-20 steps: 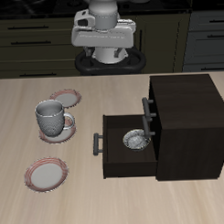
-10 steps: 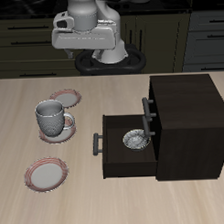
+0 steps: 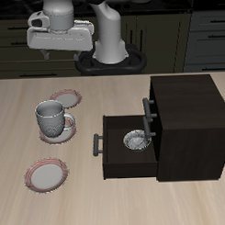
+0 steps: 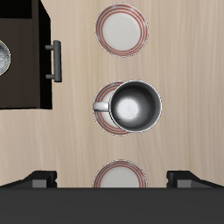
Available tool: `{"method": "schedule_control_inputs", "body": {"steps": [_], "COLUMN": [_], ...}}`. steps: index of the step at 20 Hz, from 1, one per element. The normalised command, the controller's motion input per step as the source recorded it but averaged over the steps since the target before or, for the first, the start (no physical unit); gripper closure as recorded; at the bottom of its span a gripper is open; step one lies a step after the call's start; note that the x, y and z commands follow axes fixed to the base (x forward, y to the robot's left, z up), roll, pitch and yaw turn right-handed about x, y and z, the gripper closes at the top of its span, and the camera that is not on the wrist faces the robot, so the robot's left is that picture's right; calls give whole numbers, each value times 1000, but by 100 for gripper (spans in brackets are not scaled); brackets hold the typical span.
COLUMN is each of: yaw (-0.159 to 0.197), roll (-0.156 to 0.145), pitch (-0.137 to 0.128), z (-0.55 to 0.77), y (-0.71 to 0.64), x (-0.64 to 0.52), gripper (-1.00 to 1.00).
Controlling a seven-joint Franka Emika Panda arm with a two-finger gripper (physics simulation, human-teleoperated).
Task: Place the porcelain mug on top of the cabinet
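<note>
Gripper [image 3: 60, 49] high above the table, jaws spread wide, nothing between them. Straight below the jaws, well clear: porcelain mug [image 4: 134, 107], upright on a pink-rimmed plate [image 4: 107, 123]. Off to one side, cabinet [image 3: 184, 123], drawer [image 3: 127, 149] open, small bowl [image 3: 135, 140] inside.

A grey-white, finely speckled finish is seen on the mug [image 3: 53, 119] [image 4: 131, 107], with pink-rimmed, pale-centred plates [image 3: 48, 174] [image 4: 122, 31] set on the light wood-grain table [image 3: 108, 206] [image 4: 188, 96]. The cabinet [image 3: 184, 121] [image 4: 22, 52] is shown in dark brown-black, its bar handles [image 3: 98, 144] [image 4: 56, 60] in grey. A grey patterned bowl [image 3: 135, 140] is made out inside the open drawer [image 3: 125, 160], and the gripper [image 3: 58, 38] is rendered in white and grey.
</note>
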Motion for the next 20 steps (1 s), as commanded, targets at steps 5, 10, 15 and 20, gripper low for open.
{"method": "schedule_control_inputs", "body": {"steps": [5, 10, 15, 20], "yaw": [20, 16, 10, -13], "roll": [11, 4, 48, 55], "pitch": [-8, -1, -25, -13], "z": [-13, -17, -29, -45], "y": [-293, -283, -319, -130], "x": [95, 128, 174, 105], "gripper": [-100, -100, -100, -100]}}
